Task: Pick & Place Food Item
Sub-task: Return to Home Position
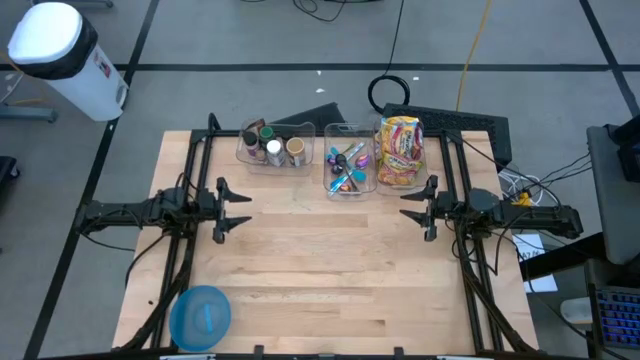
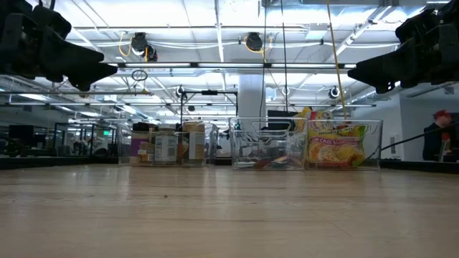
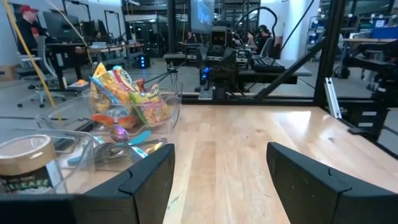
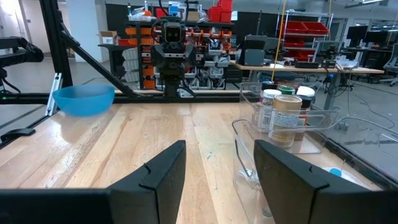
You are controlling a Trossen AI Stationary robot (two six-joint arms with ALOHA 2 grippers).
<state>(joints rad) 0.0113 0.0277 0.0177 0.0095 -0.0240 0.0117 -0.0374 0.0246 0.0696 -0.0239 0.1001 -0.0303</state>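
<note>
- The bench is seen as pale wood, smooth and faintly sheened.
- The middle bin is made of clear, glossy plastic.
- The snack packets are wrapped in shiny film.
- The blue bowl is seen as smooth plastic.

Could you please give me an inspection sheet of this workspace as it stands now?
Surface: wooden table, no spills seen.
Job's things: jars in left bin, spoons in middle bin, snack packets in right bin, all along the far edge.
Clutter: blue bowl at the near left corner.
Grippers: left gripper and right gripper open, empty, facing each other over the table.
Cables: black coil and yellow cable on the floor beyond the table.
Surroundings: white trash can on the floor; person in the room behind.
</note>
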